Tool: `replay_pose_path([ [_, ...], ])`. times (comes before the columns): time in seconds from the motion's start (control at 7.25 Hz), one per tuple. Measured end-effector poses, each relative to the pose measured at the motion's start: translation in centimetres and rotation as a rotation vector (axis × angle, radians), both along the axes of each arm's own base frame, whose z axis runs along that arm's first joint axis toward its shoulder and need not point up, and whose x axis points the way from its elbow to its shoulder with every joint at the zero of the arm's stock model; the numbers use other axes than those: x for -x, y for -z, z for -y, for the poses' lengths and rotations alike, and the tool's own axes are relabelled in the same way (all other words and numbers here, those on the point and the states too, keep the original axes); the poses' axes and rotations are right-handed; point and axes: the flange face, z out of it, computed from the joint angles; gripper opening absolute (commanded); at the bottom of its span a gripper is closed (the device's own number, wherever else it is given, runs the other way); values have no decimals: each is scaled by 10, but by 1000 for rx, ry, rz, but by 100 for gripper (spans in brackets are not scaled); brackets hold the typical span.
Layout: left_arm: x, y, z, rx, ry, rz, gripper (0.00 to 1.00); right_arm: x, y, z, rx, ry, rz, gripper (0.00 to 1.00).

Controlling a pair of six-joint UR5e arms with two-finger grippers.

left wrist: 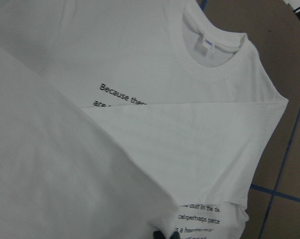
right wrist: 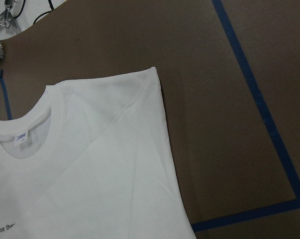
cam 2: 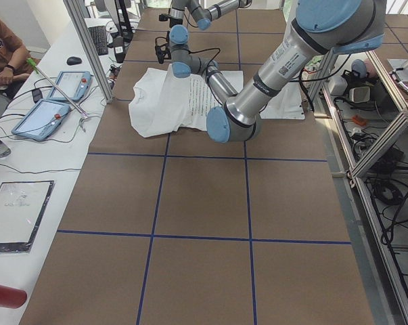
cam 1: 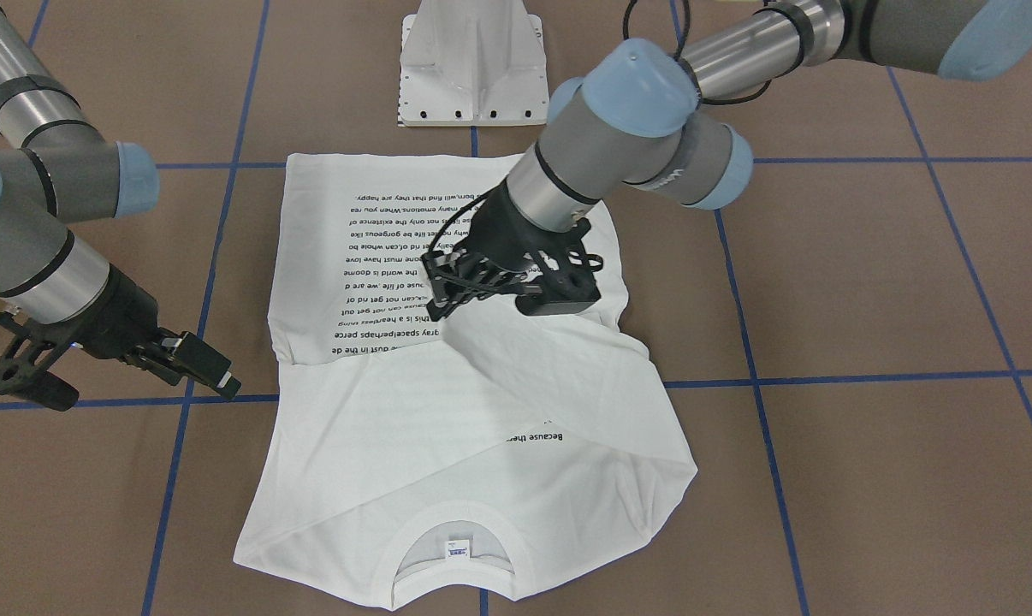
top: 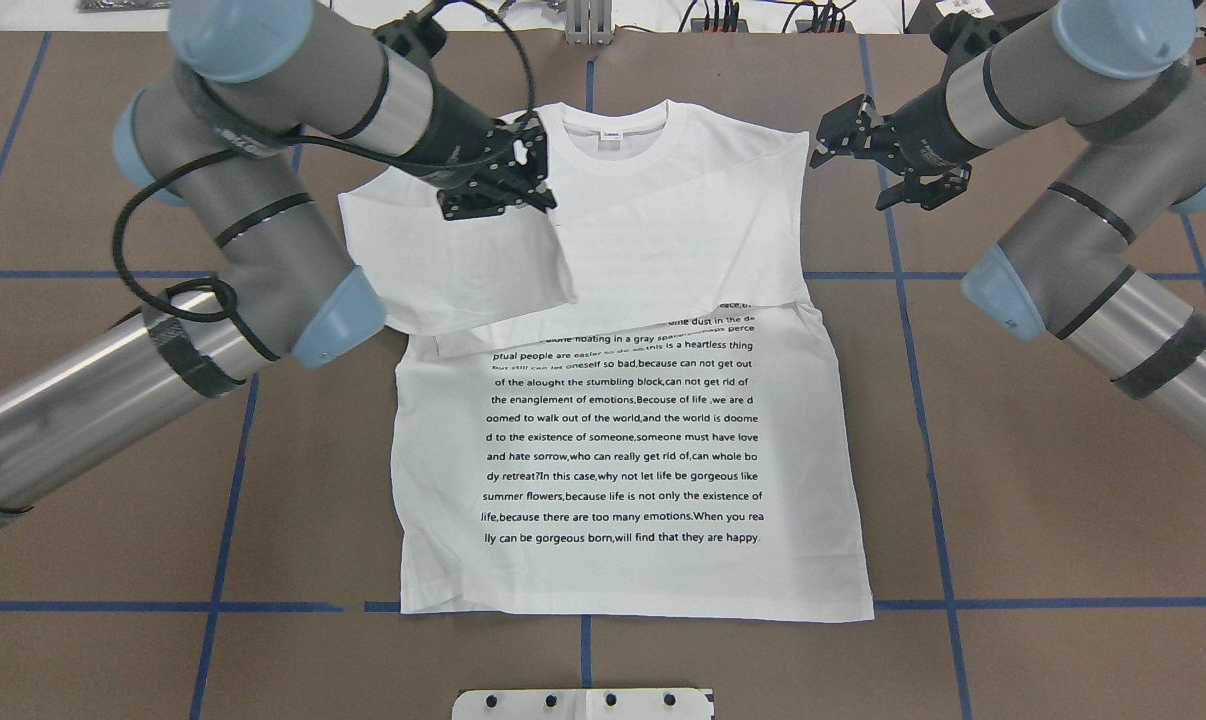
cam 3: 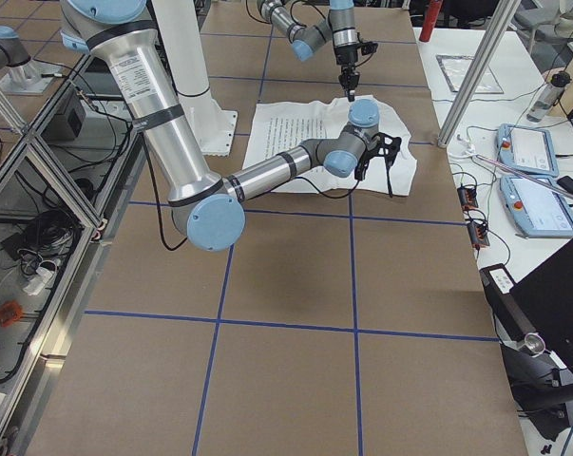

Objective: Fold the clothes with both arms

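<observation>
The white T-shirt (top: 623, 450) lies flat on the brown table, text side up, with its collar (top: 618, 165) toward the far edge. One long sleeve is folded across the chest. My left gripper (top: 541, 188) is shut on the other sleeve (cam 1: 567, 376) and holds it raised over the upper chest. The left wrist view shows this held cloth (left wrist: 65, 164) close up, below and left of the collar and neck label (left wrist: 208, 44). My right gripper (top: 868, 165) hovers open and empty just off the shirt's shoulder (right wrist: 150, 84). It also shows open in the front view (cam 1: 127, 381).
The white pedestal base (cam 1: 471, 68) stands at the shirt's hem end. Blue tape lines (top: 903, 330) grid the table. A side bench with tablets (cam 2: 51, 101) and a seated person (cam 2: 4, 51) runs along the far edge.
</observation>
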Motion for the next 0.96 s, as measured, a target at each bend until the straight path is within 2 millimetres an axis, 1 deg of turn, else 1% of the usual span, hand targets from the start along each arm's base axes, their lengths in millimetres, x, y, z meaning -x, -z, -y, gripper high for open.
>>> replay_pose_path([
  [0.14,-37,18,-10,-19,23,-6,0,-13,-7,0,-11,0,-7,100],
  [0.28,-71,25,-24,-40,42,-17,0,-27,-13,2,-19,0,-9,100],
  [0.41,-99,28,-38,-55,56,-24,0,-40,-18,3,-17,-6,-10,100],
  [0.55,-117,26,-47,-62,61,-24,0,-50,-25,4,-14,-12,-16,100],
  [0.69,-131,24,-53,-66,69,-20,0,-56,-31,4,-16,-14,-22,100],
  [0.83,-142,27,-58,-71,81,-20,0,-58,-34,4,-18,-13,-26,100],
  [0.96,-150,33,-61,-74,90,-20,2,-59,-37,3,-17,-13,-29,100],
])
